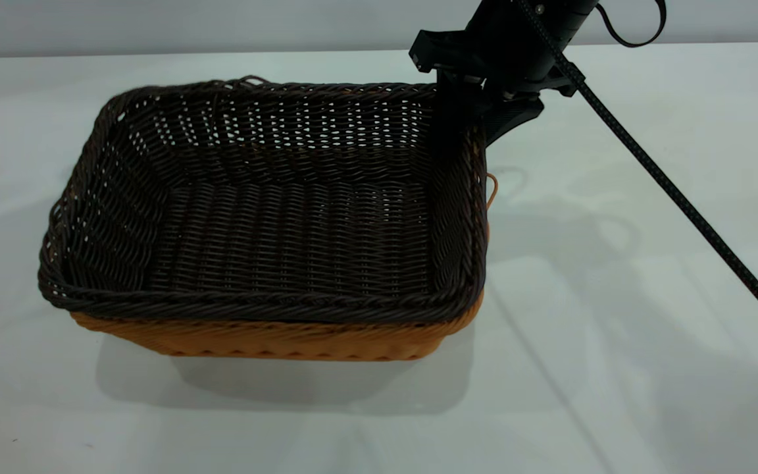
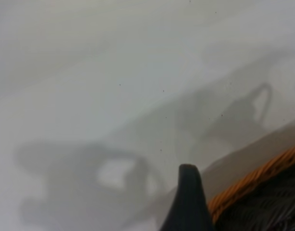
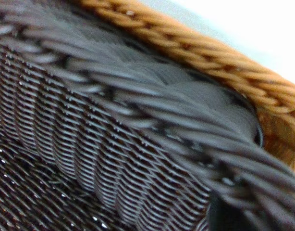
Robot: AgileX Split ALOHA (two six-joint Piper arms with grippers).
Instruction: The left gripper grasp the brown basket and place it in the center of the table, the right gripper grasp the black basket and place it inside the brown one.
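The black basket (image 1: 287, 217) sits nested inside the brown basket (image 1: 274, 339) on the table (image 1: 616, 316); only the brown one's front wall and right loop handle show below it. My right gripper (image 1: 478, 122) straddles the black basket's far right rim corner, one finger inside and one outside, opening at the rim. In the right wrist view the dark rim (image 3: 186, 110) lies against the brown rim (image 3: 219, 57), with a black finger (image 3: 227, 216) at the inner wall. One black finger (image 2: 188, 202) of my left gripper shows beside the brown rim (image 2: 253, 185), not touching it.
The right arm's black cable (image 1: 682, 204) runs down across the table's right side. Bare white tabletop surrounds the baskets, with shadows of the arms on it.
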